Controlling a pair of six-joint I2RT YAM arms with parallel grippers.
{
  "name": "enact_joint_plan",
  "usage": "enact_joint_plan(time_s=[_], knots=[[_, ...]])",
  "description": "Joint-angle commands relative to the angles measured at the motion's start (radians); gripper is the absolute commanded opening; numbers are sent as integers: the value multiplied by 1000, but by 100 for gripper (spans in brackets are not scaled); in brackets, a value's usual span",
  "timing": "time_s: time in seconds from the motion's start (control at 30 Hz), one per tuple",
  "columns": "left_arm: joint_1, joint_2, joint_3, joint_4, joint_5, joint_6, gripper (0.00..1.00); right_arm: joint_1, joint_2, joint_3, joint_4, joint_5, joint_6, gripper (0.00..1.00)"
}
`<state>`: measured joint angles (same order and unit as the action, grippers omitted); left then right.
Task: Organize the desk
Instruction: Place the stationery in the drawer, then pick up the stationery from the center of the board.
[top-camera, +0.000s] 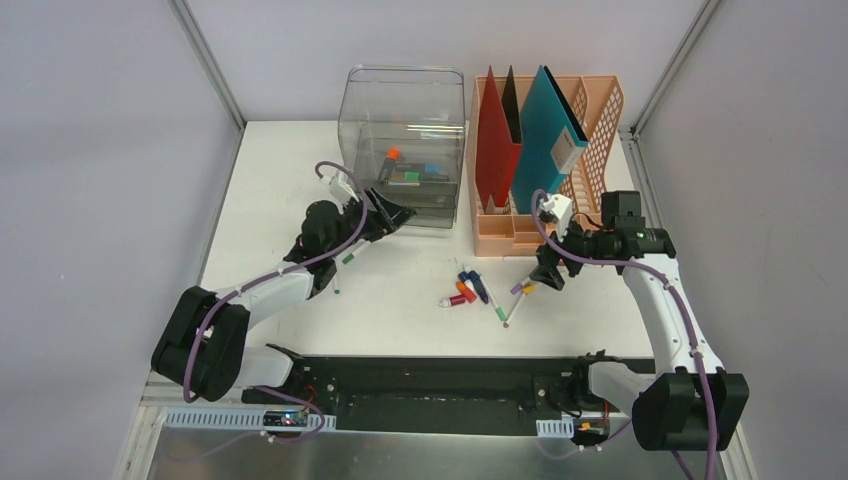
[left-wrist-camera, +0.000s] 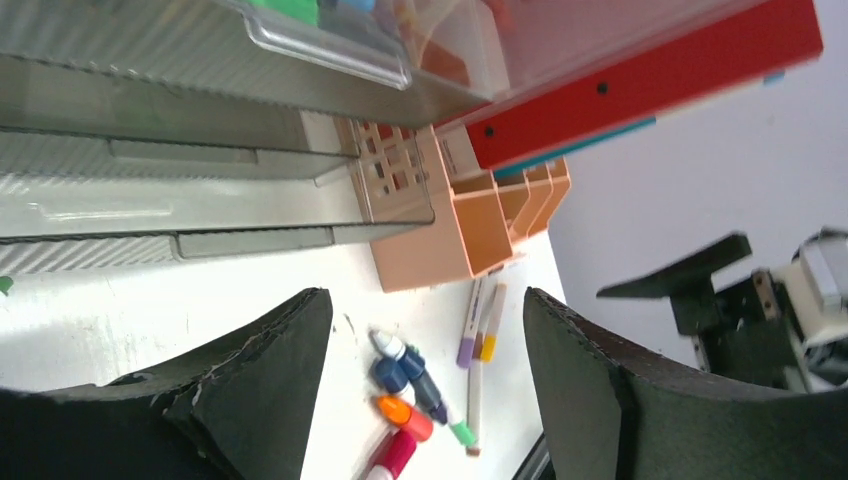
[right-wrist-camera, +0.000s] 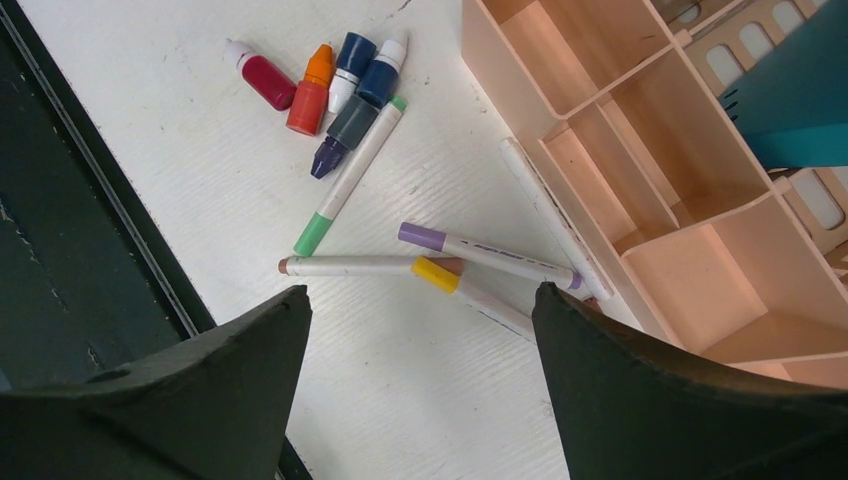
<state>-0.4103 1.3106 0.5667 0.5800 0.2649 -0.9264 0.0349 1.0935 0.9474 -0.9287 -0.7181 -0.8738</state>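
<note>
Desk surface (top-camera: 270, 190), white, fills the middle of the top view btwn grey walls, w/ the arm bases at its near edge. On the far side sits a clear drawer box (top-camera: 405, 120) w/ a few small items inside. Just right of it is a peach file rack (top-camera: 600, 115) w/ a red folder (top-camera: 495, 140) and a teal folder (top-camera: 545, 130) standing in it.

Left fingers (left-wrist-camera: 260, 390) are spread apart w/ nothing btwn them, right at the drawer box front. A white pen w/ green cap (top-camera: 342, 270) lies on the surface under the left arm.

Right fingers (right-wrist-camera: 650, 400) are also wide apart and empty, above loose markers near the rack's front compartments: purple-capped marker (right-wrist-camera: 480, 250), yellow-capped marker (right-wrist-camera: 465, 290), green-capped marker (right-wrist-camera: 350, 185). Beside those is a cluster of small bottles: red bottle (right-wrist-camera: 262, 78), orange bottle (right-wrist-camera: 308, 85), plus three blue ones.
</note>
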Motion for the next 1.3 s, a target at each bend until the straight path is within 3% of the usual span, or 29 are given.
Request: enact_joint_plan(time_s=[0.0,0.23,0.4,0.6,0.83,1.27], knots=[[11,-39,-34,117,168,165,73,5,-10,-11,7,-28,-30,85],[5,-17,-39,123,394,242,84,11,4,-41,3,-56,-84,84],[-58,-11,-33,50,428,344,87,12,9,-54,2,-58,-105,84],[-260,10,61,-223,287,601,85,12,11,-61,4,-60,-116,84],[-415,108,166,-393,132,789,79,12,9,-64,5,-55,-119,84],[-598,360,387,-670,-161,969,70,12,3,-65,4,-49,-124,84]])
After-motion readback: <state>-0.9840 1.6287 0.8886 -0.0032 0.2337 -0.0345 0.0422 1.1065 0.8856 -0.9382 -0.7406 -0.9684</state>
